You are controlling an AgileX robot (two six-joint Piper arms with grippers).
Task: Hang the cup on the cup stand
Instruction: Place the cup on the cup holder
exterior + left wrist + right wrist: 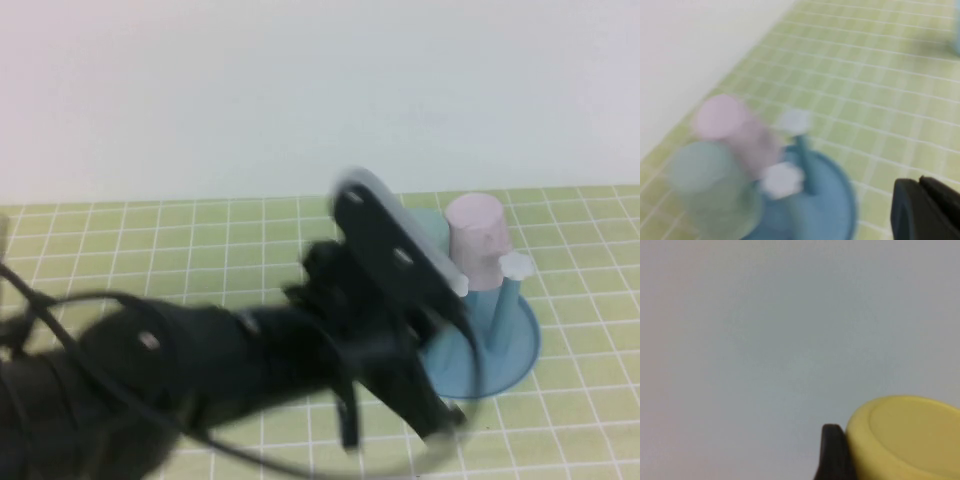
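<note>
The yellow cup (910, 432) shows only in the right wrist view, base outward against a plain pale wall. My right gripper (890, 455) is shut on it, and one black finger (832, 452) presses its side. Neither shows in the high view. The blue cup stand (510, 340) sits on the green checked mat at the right, with a white knob (515, 265) on a bare peg. My left arm reaches across to the stand's near side. My left gripper (920, 181) is shut on nothing, hovering beside the stand (835, 200).
A pale pink cup (478, 240) hangs upside down on a peg of the stand. A mint-green cup (710, 185) sits beside the pink cup (732, 127). A black cable (90, 300) loops along the left arm. The wall stands just behind the mat.
</note>
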